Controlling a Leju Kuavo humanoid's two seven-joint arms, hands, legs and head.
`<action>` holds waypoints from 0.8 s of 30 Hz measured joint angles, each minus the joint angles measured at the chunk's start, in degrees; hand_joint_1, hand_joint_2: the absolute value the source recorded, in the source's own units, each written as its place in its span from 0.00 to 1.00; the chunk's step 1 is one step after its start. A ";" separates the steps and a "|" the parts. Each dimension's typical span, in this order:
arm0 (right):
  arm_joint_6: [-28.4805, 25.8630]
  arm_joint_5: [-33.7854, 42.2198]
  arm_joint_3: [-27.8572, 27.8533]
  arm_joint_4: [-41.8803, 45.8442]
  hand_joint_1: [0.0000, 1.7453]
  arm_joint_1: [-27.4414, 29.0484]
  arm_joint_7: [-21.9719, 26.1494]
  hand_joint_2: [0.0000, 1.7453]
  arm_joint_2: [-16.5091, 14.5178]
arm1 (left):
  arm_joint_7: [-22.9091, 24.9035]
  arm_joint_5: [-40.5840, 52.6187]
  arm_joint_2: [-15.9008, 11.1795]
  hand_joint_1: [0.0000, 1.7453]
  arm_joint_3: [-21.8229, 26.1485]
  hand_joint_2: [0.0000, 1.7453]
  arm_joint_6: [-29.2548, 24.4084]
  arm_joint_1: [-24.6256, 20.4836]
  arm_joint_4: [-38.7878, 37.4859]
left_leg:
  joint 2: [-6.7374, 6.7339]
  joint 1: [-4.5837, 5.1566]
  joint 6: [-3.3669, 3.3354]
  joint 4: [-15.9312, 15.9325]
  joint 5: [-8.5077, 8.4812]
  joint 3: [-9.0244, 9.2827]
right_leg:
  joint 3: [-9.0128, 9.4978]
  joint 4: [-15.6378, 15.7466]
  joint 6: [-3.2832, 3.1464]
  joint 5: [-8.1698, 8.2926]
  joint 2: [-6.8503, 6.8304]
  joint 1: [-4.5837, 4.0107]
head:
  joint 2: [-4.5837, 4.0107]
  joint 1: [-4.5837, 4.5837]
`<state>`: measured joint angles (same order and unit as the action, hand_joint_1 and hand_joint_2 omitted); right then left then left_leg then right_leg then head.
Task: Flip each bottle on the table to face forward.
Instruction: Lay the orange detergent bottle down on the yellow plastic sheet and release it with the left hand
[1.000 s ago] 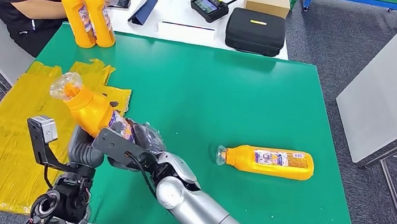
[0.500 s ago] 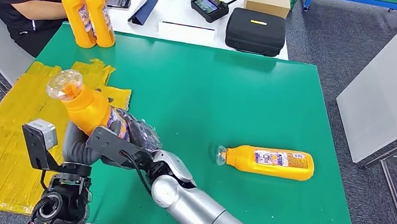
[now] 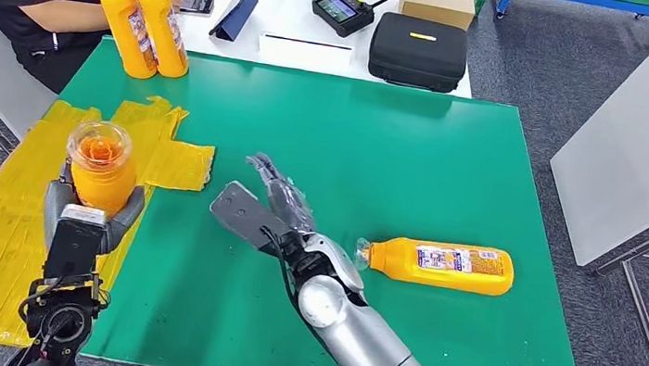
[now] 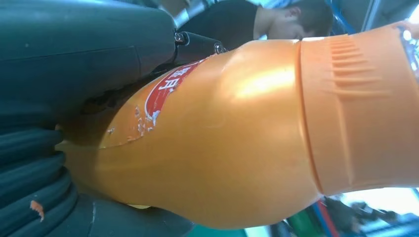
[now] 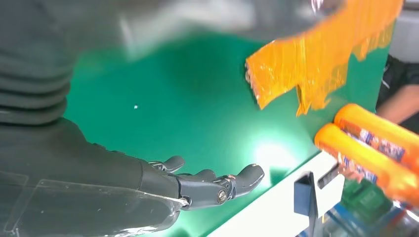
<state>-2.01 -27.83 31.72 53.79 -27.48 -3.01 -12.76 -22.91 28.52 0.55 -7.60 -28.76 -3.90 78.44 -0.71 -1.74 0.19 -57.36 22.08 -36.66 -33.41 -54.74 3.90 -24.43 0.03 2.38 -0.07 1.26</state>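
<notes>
Fingers (image 3: pixel 126 210) of the left hand (image 3: pixel 91 215) clamp the orange bottle (image 3: pixel 101 167), seemingly upright above the desk (image 3: pixel 416 166) edge, while the right hand (image 3: pixel 275 210) hovers spread, holding nothing.

— Can any lettering be read on the bottle in the left hand (image 4: pixel 74 74)?
— That held bottle (image 4: pixel 237 133) carries a red label (image 4: pixel 165 89) with white characters, cut off and too blurred to read.
— And the lying bottle (image 3: pixel 442 264) on the desk (image 3: pixel 380 153)?
— Its label (image 3: pixel 454 258) is too small to make out.
</notes>
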 joint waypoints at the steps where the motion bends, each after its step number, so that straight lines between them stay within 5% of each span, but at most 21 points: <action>1: 0.03 -0.20 -0.61 0.94 0.00 0.54 0.02 0.00 0.25 | 0.43 2.56 -0.30 1.00 0.22 1.00 -1.33 -0.35 -1.04 | 0.00 0.00 0.00 0.00 0.00 0.00 | -0.01 0.00 0.00 0.00 0.00 0.00 | 0.00 -0.01; 5: 0.87 0.62 -2.86 5.76 0.00 2.85 0.42 0.00 2.41 | 2.95 22.99 -2.79 1.00 1.18 1.00 -8.88 -3.20 -9.39 | 0.01 0.00 0.00 0.00 0.00 0.00 | -0.02 0.00 -0.01 -0.01 0.00 0.00 | 0.00 -0.01; 9: 1.61 3.67 -4.30 10.66 0.00 4.88 1.41 0.00 6.22 | 7.67 48.21 -5.22 1.00 3.55 1.00 -10.51 -6.25 -20.48 | -0.01 0.01 0.00 0.00 -0.01 0.00 | -0.01 0.00 -0.01 0.01 0.00 0.01 | 0.00 -0.01; 15: 1.73 2.68 -4.65 18.18 0.00 9.22 1.36 0.00 11.84 | 13.34 55.38 -6.76 1.00 2.61 1.00 -10.54 -9.45 -33.77 | 0.02 0.03 0.00 -0.02 0.00 -0.01 | 0.00 0.01 0.00 0.00 -0.03 0.03 | 0.00 0.00; 16: 1.54 0.80 -4.68 19.89 0.00 10.37 1.20 0.00 13.09 | 13.94 55.65 -6.93 0.75 2.23 0.75 -10.54 -9.73 -35.58 | 0.03 0.03 0.00 -0.02 0.01 -0.02 | 0.00 0.01 0.01 -0.01 -0.04 0.03 | 0.00 -0.01; 19: 0.81 -6.24 -5.39 25.75 0.00 14.57 0.89 0.75 17.89 | 13.82 54.17 -7.57 0.00 1.39 0.00 -10.55 -9.93 -39.98 | 0.06 0.04 0.01 -0.02 0.04 -0.11 | -0.08 0.02 0.02 -0.03 -0.04 0.04 | 0.00 -0.01; 20: 0.75 -8.38 -5.99 27.82 0.00 16.23 0.92 1.00 19.73 | 13.52 53.20 -7.81 0.00 1.21 0.00 -10.55 -10.02 -41.04 | 0.10 0.04 0.01 -0.02 0.05 -0.14 | -0.10 0.03 0.02 -0.04 -0.05 0.04 | 0.00 -0.01; 24: 1.18 -16.71 -10.02 35.76 0.00 23.75 1.22 1.00 26.97 | 12.96 49.94 -8.58 0.00 0.80 0.00 -10.51 -10.76 -43.46 | 0.27 0.09 0.02 0.00 0.13 -0.15 | -0.02 0.05 0.04 -0.09 -0.17 0.08 | 0.00 0.02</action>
<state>-0.83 -44.54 21.70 89.55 -3.73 -1.79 14.22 -9.96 78.46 -8.02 -6.80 -39.27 -14.66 34.98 -0.44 -1.65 0.20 -57.37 22.21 -36.81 -33.44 -54.70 3.94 -24.52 -0.14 2.45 -0.07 1.28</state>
